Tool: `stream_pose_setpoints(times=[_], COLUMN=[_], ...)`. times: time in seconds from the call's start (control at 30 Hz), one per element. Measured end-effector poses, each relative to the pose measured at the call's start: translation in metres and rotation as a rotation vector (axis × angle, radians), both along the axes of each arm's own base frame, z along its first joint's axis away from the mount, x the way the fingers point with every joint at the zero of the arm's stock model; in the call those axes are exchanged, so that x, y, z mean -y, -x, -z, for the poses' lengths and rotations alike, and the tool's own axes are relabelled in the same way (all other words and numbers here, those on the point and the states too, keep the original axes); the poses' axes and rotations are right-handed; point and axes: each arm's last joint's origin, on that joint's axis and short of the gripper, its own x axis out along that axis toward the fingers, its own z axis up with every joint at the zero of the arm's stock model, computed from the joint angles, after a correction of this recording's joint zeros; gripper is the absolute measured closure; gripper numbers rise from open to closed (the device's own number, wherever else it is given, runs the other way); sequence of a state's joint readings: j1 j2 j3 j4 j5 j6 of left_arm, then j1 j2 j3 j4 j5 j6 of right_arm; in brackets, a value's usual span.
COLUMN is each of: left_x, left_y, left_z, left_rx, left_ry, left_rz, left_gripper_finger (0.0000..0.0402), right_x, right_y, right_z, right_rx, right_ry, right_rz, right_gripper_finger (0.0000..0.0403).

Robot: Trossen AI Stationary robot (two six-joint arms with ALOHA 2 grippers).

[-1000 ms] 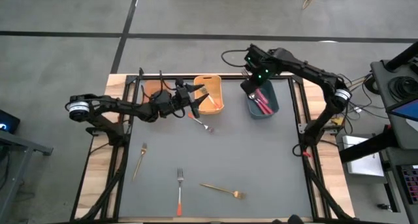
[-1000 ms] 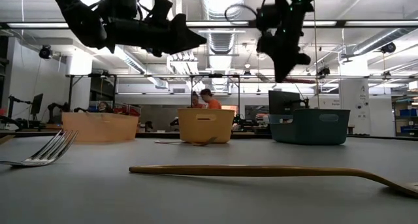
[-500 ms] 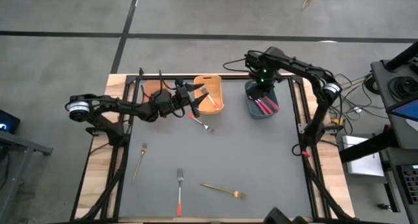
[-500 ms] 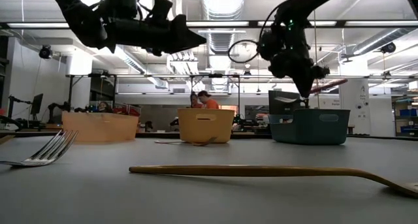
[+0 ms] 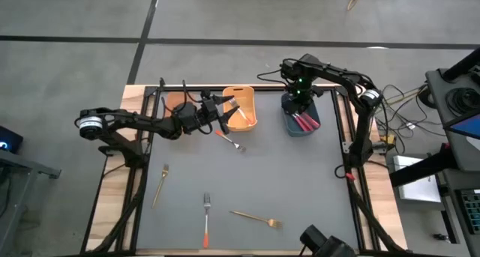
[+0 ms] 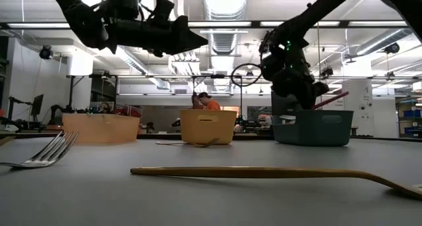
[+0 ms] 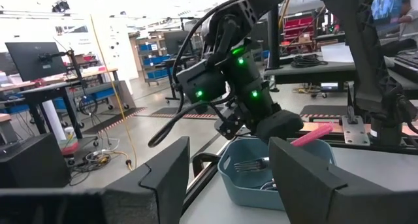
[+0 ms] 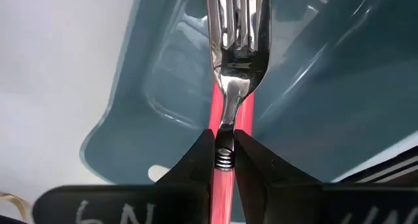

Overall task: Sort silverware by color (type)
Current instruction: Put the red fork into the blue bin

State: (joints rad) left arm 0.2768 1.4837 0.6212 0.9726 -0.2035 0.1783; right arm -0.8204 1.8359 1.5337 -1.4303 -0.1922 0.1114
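My right gripper (image 5: 298,102) is shut on a fork with silver tines and a red-pink handle (image 8: 224,178), just above the blue bin (image 5: 302,126). In the low view it (image 6: 298,99) hangs at the bin's rim (image 6: 313,114). More red-pink-handled forks (image 5: 305,122) lie inside the bin. My left gripper (image 5: 227,113) stands open and holds nothing, beside the orange bin (image 5: 241,107). On the grey mat lie a red-handled fork (image 5: 233,141), a gold fork (image 5: 160,183), an orange-handled fork (image 5: 206,221) and another gold fork (image 5: 255,217). My right gripper pinches the fork between its two fingers at the neck (image 8: 224,144), where the metal meets the red-pink handle. The fingers come from above, pointing steeply down, across the fork. The tines (image 7: 250,164) reach down into the blue bin and the handle's end (image 7: 312,134) sticks up behind the fingers.
A brownish bin (image 5: 175,102) stands left of the orange one at the mat's far edge. In the low view the near gold fork (image 6: 264,172) lies across the foreground, with another fork's tines (image 6: 46,153) at the left. People show in the room behind.
My right gripper has sunk toward the blue bin and tipped from slanting to pointing steeply down, still shut on the red-pink-handled fork. The fork's tines have come down to the bin's opening.
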Motion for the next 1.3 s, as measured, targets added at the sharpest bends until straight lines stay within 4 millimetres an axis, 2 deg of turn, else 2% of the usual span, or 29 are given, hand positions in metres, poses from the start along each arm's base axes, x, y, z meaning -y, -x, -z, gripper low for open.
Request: stream_pose_setpoints(times=[0.3, 0.87, 1.3], left_x=[-0.001, -0.002, -0.002], left_y=[0.000, 0.001, 0.001], left_z=[0.000, 0.000, 0.001], left_rx=[-0.003, -0.003, -0.006], left_ry=[0.001, 0.004, 0.005], left_rz=[-0.005, -0.007, -0.007], left_gripper_finger=[0.0212, 0.0212, 0.0212], right_x=[0.007, 0.011, 0.007], right_y=[0.000, -0.003, 0.000], right_z=[0.010, 0.014, 0.036], right_rx=[-0.008, 0.025, 0.030], right_ry=[-0.007, 0.033, 0.034], right_rz=[0.018, 0.028, 0.012], right_gripper_finger=[0.0376, 0.0375, 0.0374])
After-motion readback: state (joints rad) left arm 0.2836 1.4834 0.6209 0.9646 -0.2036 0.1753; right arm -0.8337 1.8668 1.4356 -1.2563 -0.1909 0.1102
